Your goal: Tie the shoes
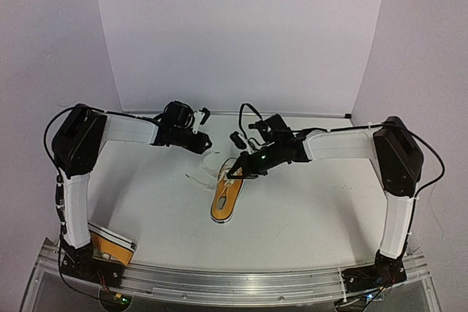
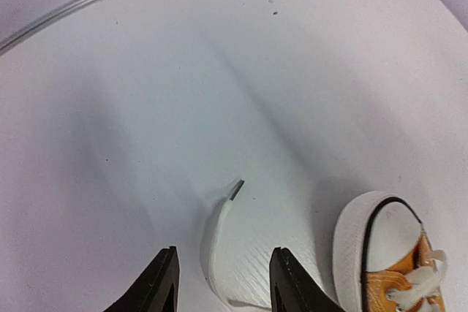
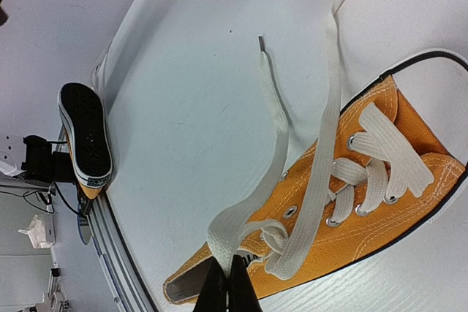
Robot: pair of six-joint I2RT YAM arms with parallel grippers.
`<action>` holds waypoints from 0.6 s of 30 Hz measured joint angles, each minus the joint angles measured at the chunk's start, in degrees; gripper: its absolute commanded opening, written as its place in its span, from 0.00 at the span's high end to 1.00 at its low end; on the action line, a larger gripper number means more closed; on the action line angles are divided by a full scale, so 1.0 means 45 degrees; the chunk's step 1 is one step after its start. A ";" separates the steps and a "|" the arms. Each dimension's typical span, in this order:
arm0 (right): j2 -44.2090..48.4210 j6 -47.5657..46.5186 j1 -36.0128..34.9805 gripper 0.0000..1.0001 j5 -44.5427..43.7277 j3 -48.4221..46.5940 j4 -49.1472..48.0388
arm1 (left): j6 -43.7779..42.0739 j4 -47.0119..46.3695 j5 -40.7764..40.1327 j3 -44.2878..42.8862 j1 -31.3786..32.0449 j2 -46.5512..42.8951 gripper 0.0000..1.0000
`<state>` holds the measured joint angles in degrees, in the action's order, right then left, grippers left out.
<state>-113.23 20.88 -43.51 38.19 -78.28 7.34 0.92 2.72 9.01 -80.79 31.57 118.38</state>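
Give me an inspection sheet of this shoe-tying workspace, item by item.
Surface: white table, a few small specks.
Job's things: one shoe sole down at centre, laces untied; second shoe on its side by the left arm's base.
Clutter: nothing seen.
Grippers: left gripper open, a lace end lying ahead of its fingers; right gripper shut on a lace at the shoe.
Cables: black cables loop along both arms.
Surroundings: white backdrop; metal rail at near edge.
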 measured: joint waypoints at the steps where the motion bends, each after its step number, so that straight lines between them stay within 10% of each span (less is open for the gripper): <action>1: 0.0000 0.0000 0.0000 1.00 -0.0007 0.0000 0.0007 | -0.0110 0.0305 -0.0026 -0.0360 0.0000 0.0400 0.57; 10: 0.0000 0.0014 0.0000 1.00 -0.0049 0.0000 0.0005 | -0.1065 0.2130 -0.0037 -0.2102 0.0010 0.2368 0.62; 18: 0.0000 0.0039 0.0003 1.00 -0.0166 -0.0020 0.0008 | -0.1582 0.2588 -0.0437 -0.2426 0.0143 0.2511 1.00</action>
<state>-113.23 21.06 -43.49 37.44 -78.37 7.38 -6.20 14.37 7.04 -91.71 32.22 129.68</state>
